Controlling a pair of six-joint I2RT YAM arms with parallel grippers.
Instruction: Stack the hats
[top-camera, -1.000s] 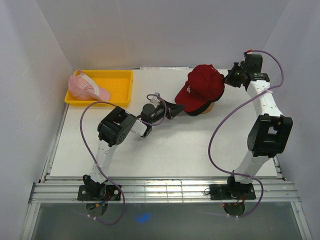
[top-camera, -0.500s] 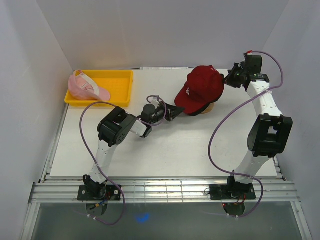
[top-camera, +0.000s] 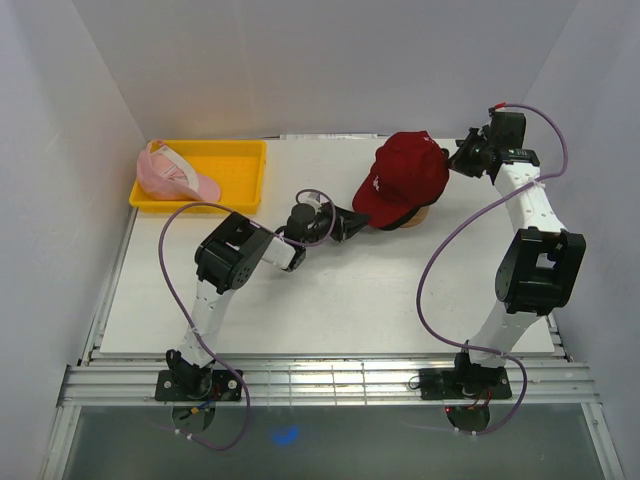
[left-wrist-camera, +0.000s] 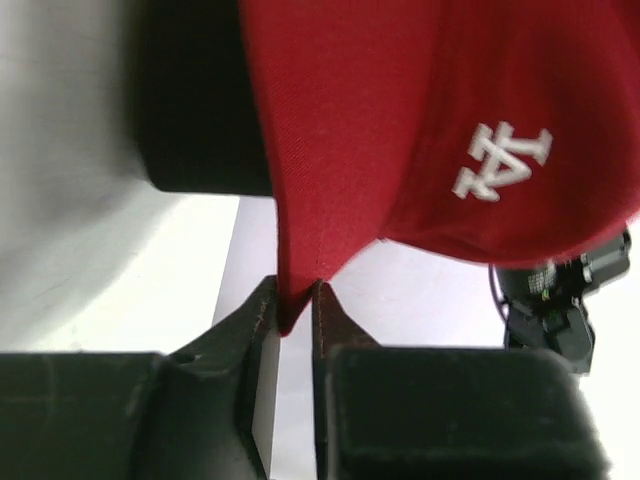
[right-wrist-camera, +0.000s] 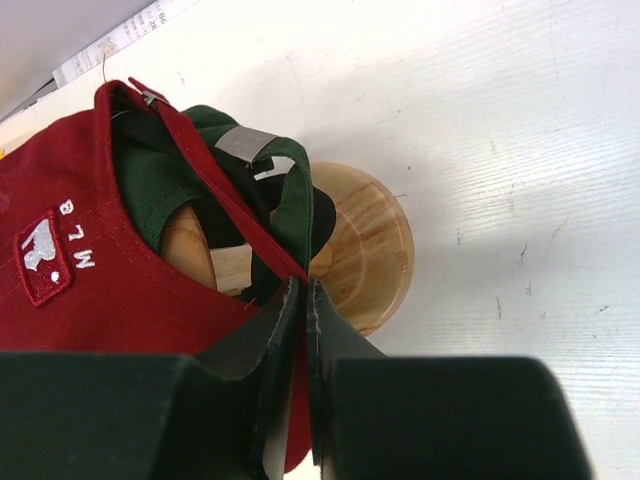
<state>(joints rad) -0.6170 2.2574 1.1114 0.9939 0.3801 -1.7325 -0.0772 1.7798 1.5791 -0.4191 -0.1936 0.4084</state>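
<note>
Item one, left gripper (left-wrist-camera: 293, 300): jaws closed to a sliver, the brim edge of the dark red cap (left-wrist-camera: 400, 120) pinched between them, the rest of the brim rising straight ahead of the fingers. Item two, right gripper (right-wrist-camera: 300, 295): likewise nearly closed, nipping the rear hem of the same cap just beside its adjuster strap. I therefore have the cap held at both ends, one hand on each. Under it, directly ahead of the right fingers, the green cap (right-wrist-camera: 290, 190) shows through the back opening, and beneath that the wooden stand (right-wrist-camera: 370, 250), its base just beyond the fingertips. A black brim (top-camera: 392, 222) peeks out below the red one, close to the left hand; I take it for another cap lower in the pile. Change noted over the past second: slight only. The left hand has crept a little toward the stand and the red cap has shifted a touch away from it, sitting more squarely over the stack; the right hand has barely moved. I judge this to be the seating step, close to release. Far off beyond the left arm's elbow, well apart from both hands, the pink cap (top-camera: 175, 175) lies on the yellow tray (top-camera: 235, 160), not yet stacked. All stands on the table (top-camera: 330, 300).
</note>
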